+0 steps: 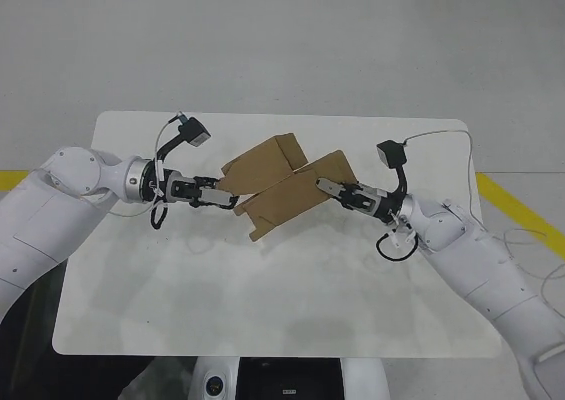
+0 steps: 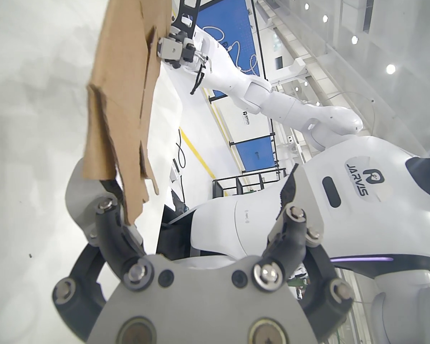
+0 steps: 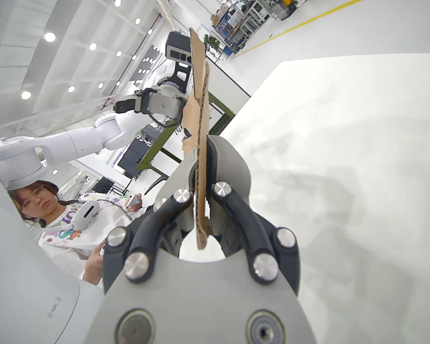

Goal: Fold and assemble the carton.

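A flat brown cardboard carton [image 1: 282,180] hangs above the white table [image 1: 262,300], held between my two arms. My right gripper [image 1: 324,185] is at its right end; in the right wrist view the carton [image 3: 200,109] stands edge-on with the right gripper [image 3: 202,157] shut on its edge. My left gripper [image 1: 226,193] is at the carton's left end. In the left wrist view the left gripper [image 2: 197,195] is open wide, and a lower corner of the carton [image 2: 125,73] rests against one of its fingers [image 2: 104,195]. The right gripper [image 2: 165,49] shows at the carton's far edge.
The table's near half [image 1: 262,300] is bare white surface. The floor beyond the table carries yellow lines [image 1: 522,215] on both sides.
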